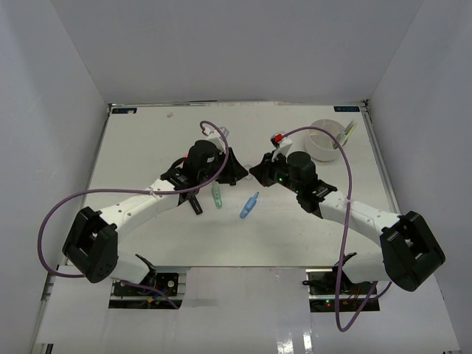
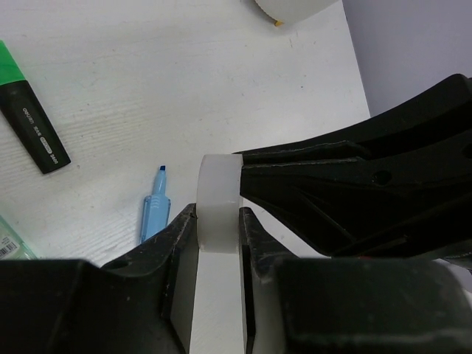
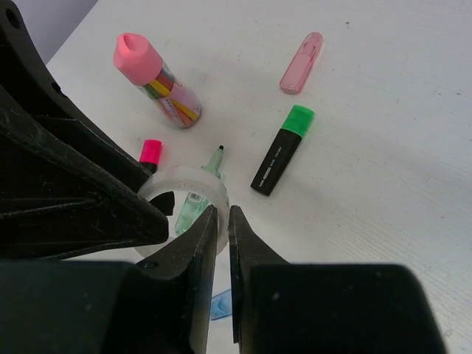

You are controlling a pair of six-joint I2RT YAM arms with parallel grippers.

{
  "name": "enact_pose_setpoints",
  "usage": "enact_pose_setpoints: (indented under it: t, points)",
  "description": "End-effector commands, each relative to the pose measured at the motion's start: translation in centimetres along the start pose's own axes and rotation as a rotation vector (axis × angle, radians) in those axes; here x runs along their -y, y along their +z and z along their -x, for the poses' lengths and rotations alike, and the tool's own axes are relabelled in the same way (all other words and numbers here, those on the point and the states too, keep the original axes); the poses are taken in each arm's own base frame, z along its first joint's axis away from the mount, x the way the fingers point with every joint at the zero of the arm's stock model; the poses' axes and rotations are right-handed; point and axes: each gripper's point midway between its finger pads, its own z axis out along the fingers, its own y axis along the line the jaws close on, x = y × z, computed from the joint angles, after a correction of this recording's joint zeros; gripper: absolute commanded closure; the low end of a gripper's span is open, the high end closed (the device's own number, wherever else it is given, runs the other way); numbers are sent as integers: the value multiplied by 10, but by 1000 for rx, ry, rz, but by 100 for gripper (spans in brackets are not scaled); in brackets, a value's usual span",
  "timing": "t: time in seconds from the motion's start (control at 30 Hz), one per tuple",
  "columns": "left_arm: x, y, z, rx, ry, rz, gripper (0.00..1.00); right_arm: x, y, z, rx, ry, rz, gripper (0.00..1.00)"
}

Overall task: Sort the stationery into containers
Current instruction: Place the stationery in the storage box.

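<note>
Between left tool (image 2: 217, 219) and right tool (image 3: 223, 215), tape ring (image 2: 219, 190) clamped.

Light: bright and even, from above.
Surface (image 1: 147, 147): very white, a bit washed out in the top view.
Shadows: soft and thin, close under each thing.
Glare: a shiny patch on the white strip (image 1: 295, 335) at the bottom of the top view.
Blur: the jaws near both wrist cameras look soft and very dark.
Focus: things farther off look sharp.
</note>
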Motion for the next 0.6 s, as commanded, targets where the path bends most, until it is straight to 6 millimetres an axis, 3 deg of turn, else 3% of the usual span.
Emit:
enact_pose_setpoints:
  t: [0.0, 0.17, 0.33, 0.57]
  points:
    - [17, -4, 18, 48, 51, -46, 79, -10, -5, 21, 75, -14, 38, 85]
    - [12, -8, 18, 65, 152, -49, 88, -12, -11, 17, 47, -49, 53, 66]
    - [4, -16, 23, 77, 375, -29, 91, -8, -25, 9, -11, -128, 53, 47]
    - [13, -34, 23, 66, 684, -121, 91, -14, -48, -1, -61, -295, 180, 41]
